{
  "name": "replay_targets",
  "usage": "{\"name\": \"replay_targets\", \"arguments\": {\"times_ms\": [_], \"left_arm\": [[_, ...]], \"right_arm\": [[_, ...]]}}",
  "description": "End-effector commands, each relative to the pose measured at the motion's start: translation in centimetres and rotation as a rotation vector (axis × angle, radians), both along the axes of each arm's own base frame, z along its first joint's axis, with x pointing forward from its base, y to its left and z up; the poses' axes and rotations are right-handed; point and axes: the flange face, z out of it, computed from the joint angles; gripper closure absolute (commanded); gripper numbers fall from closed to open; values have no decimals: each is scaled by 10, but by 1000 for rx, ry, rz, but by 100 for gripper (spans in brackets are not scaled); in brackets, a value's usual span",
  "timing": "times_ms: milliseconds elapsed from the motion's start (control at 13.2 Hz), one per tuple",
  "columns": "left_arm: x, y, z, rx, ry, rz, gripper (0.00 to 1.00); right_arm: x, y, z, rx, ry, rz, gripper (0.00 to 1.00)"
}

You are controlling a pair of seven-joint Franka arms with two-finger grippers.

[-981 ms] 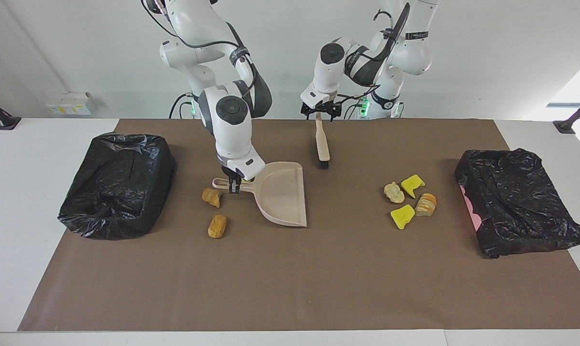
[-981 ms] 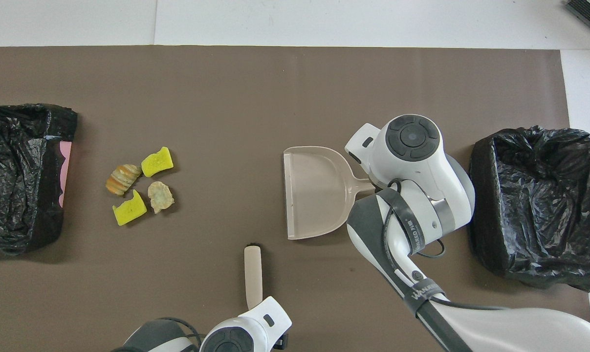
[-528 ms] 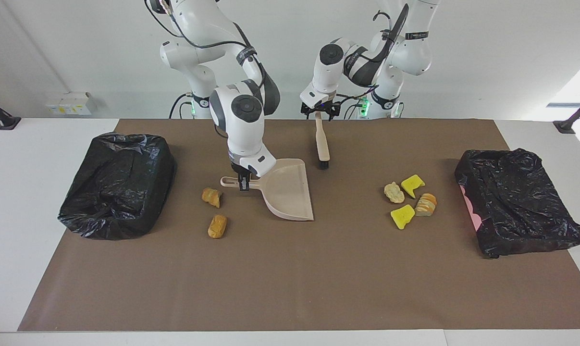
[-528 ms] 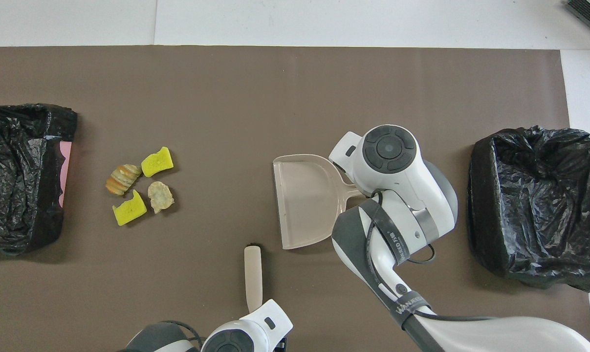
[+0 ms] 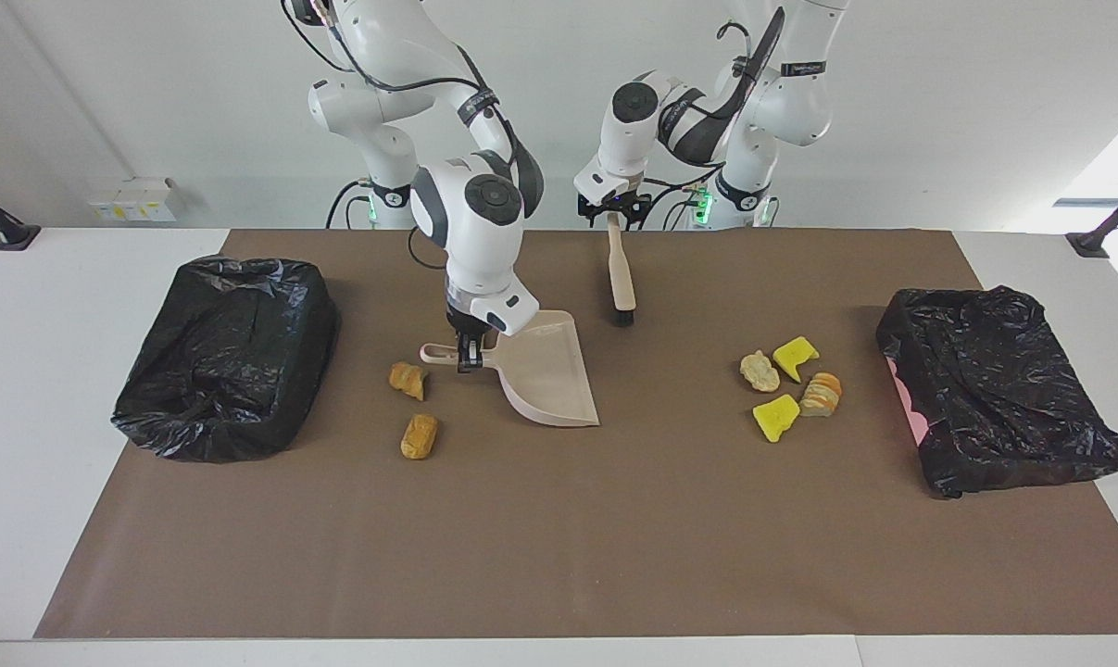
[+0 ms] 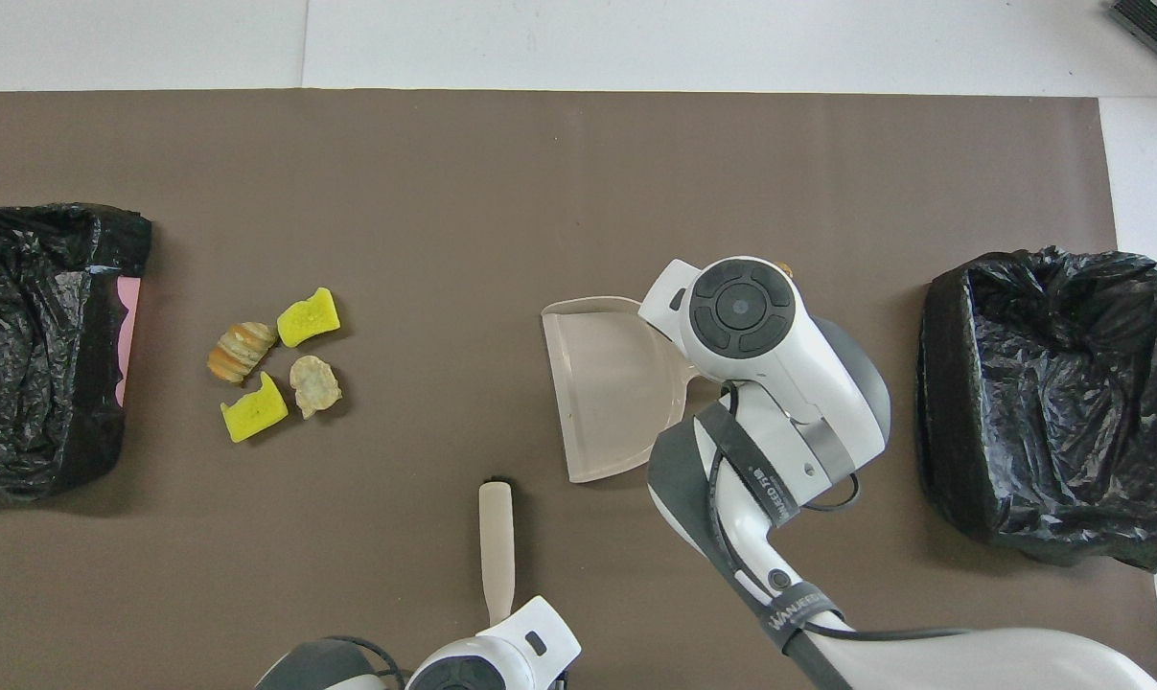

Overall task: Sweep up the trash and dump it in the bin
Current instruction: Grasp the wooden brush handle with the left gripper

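Right claw (image 5: 469, 355) of mine is clamped on the dustpan (image 5: 549, 375) handle, forearm bent down steeply from the elbow, pan tilted with its handle lifted off the table (image 5: 559, 537). My left claw (image 5: 612, 220) sits at the top of the brush (image 5: 621, 273) handle; I cannot tell whether it has closed on it. Four scraps (image 5: 790, 384), two yellow, one orange-striped, one pale, lie clustered toward my left arm's end, near a black-lined bin (image 5: 994, 398). Two orange-brown lumps (image 5: 413, 408) lie just beside the dustpan handle.
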Motion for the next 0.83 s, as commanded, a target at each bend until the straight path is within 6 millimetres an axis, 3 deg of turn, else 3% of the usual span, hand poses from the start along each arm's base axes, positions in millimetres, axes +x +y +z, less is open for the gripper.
{"name": "replay_targets", "arguments": {"times_ms": [0, 226, 528, 755], "left_arm": [[-9, 9, -1, 5, 22, 16, 100], [0, 13, -1, 14, 36, 30, 100], [53, 29, 50, 16, 68, 103, 100], [93, 79, 100, -16, 94, 122, 100]], "right_arm": [[-8, -1, 2, 11, -50, -57, 100], [-14, 12, -1, 13, -55, -86, 100], [-15, 11, -2, 17, -48, -101, 100], [-21, 15, -7, 6, -28, -100, 100]]}}
